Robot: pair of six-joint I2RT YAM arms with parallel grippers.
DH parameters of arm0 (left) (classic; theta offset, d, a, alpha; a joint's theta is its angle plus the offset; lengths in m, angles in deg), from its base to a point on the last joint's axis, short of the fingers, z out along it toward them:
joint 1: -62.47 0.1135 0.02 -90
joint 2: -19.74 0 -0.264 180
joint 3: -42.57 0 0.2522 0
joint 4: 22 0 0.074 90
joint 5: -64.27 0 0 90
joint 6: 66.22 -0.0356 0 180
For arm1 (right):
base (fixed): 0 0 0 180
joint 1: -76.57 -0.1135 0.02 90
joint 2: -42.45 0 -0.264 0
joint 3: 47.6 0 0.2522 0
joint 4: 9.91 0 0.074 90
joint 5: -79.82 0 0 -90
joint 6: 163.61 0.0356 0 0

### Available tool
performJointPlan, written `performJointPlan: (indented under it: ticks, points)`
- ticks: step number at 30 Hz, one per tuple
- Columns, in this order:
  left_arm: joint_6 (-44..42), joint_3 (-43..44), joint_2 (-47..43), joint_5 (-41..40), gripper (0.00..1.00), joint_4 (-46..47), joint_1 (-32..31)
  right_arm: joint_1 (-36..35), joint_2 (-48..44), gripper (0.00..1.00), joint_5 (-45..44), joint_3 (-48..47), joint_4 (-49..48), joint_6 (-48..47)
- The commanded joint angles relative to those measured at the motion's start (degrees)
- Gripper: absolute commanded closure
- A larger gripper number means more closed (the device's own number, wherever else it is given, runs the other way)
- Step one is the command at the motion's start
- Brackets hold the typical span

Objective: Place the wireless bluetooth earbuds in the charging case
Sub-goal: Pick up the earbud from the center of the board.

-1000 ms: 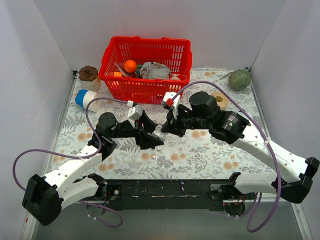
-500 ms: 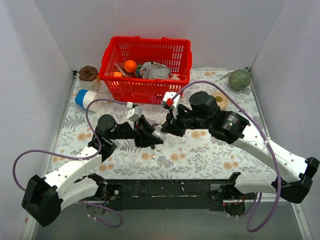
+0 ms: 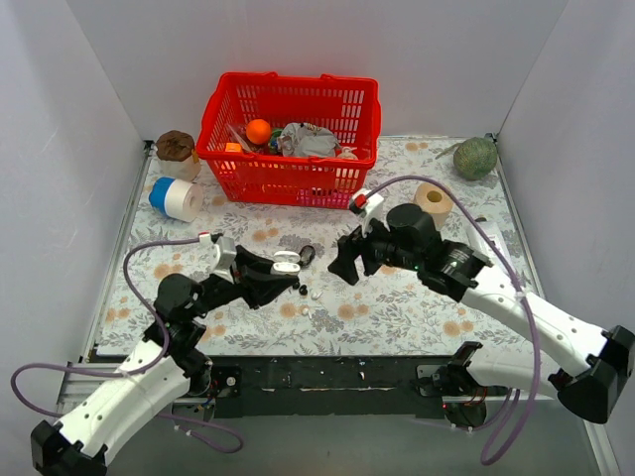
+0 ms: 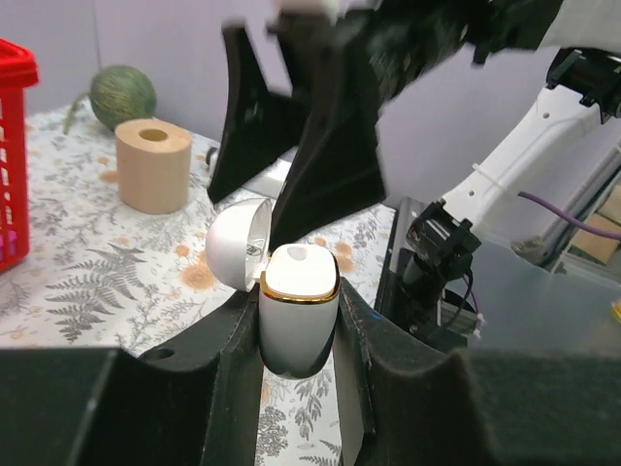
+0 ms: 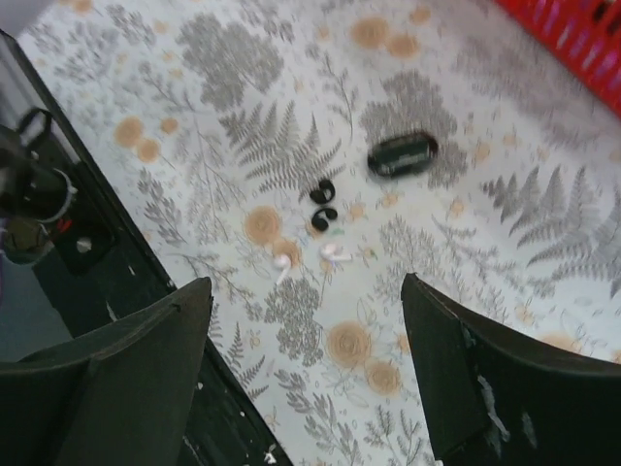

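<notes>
Table covered with a floral cloth, white walls on three sides. At the back stood a red basket with mixed items in it. A blue-and-white roll lay to its left. A paper roll and a green melon were at the far right.

Left gripper: fingers clamped on the body of the white charging case, held upright off the cloth. The case had a gold rim, and its lid was hinged open and tipped back. Could not tell whether a bud sat inside.

Right gripper: fingers spread wide with nothing between them, raised above the cloth. In the left wrist view it sat just beyond the held case.

Wireless earbuds, all lying on the cloth between the two grippers:
- The black pair lay side by side, just near of a closed black case that also lay flat on the cloth.
- White bud one was just beside the black pair, and white bud two was slightly apart from it.

No bud was in contact with either gripper.
</notes>
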Motion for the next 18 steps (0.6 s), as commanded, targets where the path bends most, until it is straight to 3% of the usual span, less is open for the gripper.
performJointPlan:
  ticks: [1,3,7,11,13,18]
  points:
    - [0.0,-2.35,-7.19,-7.18,1.0,-4.67,0.27,0.14,3.93,0.18,-4.74,7.85,-3.68,5.2]
    - [0.7,-3.32,-10.26,-7.79,1.0,-6.34,0.27,-0.82,5.42,0.25,-6.66,12.75,-7.27,4.33]
    - [1.06,-2.27,-12.82,-8.67,1.0,-8.72,0.27,-3.55,10.07,0.34,-9.39,13.41,-7.47,2.05]
    - [0.71,-1.3,-14.14,-9.29,1.0,-11.17,0.27,-7.32,16.66,0.54,-10.19,11.12,-6.41,-1.65]
    - [0.35,-0.86,-15.1,-9.81,1.0,-11.79,0.27,-9.52,18.77,0.55,-9.76,10.59,-7.11,-2.7]
    - [0.0,-0.25,-17.48,-11.57,1.0,-13.82,0.36,-11.72,22.39,0.47,-7.82,9.89,-9.74,-0.61]
